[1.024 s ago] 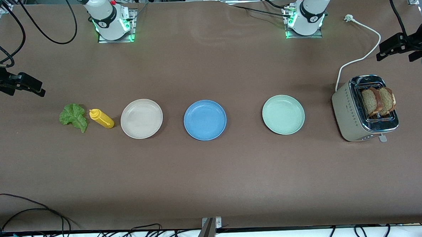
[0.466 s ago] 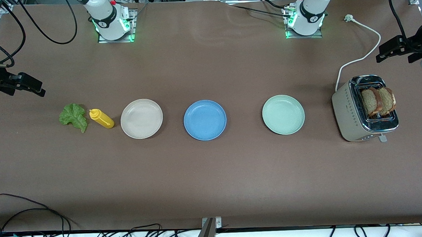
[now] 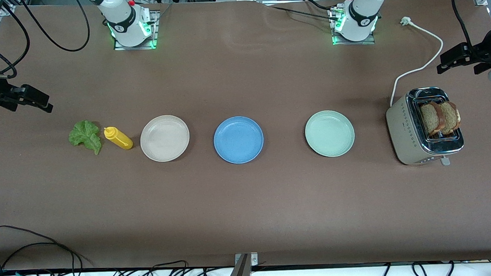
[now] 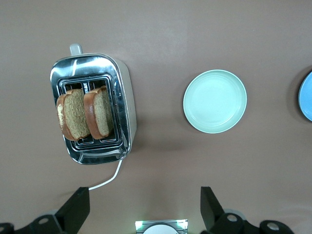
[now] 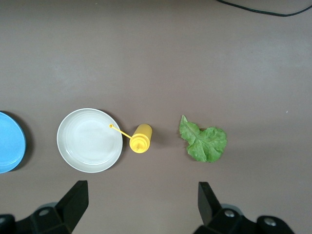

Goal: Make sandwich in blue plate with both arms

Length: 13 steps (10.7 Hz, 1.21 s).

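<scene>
The left arm's base sits at the upper right of the front view, and its left gripper (image 3: 453, 59) hangs at the right edge, fingers spread wide (both black fingertips (image 4: 78, 204) show in its wrist view). The right arm rises from the upper left; the right gripper (image 3: 36, 100) hangs at the left edge, equally spread.

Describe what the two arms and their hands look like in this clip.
Both arms are white with black joint bands, green lights glowing at their bases, red buttons and black cables. The left hand and right hand are black, each with two flat, wedge-shaped fingers.
</scene>
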Each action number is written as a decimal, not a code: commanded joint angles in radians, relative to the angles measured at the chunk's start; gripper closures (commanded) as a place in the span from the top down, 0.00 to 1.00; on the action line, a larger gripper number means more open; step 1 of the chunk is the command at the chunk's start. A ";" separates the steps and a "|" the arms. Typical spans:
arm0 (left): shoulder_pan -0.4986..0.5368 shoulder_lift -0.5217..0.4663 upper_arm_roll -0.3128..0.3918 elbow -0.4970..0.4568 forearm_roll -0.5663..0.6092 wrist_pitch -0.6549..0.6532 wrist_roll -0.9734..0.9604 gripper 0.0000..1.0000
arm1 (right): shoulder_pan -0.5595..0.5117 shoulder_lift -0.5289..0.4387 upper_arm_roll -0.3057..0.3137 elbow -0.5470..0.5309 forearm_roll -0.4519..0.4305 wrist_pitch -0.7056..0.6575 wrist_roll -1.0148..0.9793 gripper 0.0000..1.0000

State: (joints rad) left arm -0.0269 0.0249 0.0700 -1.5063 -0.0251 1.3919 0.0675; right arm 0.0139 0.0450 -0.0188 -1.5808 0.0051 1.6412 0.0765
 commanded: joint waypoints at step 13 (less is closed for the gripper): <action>0.004 0.165 0.154 -0.348 0.008 0.506 0.028 0.81 | 0.001 0.013 -0.003 0.032 0.013 -0.021 0.006 1.00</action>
State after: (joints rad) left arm -0.0234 0.1522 0.2162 -1.8526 -0.0240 1.8769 0.0740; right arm 0.0140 0.0466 -0.0192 -1.5793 0.0051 1.6409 0.0765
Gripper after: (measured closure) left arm 0.062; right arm 0.000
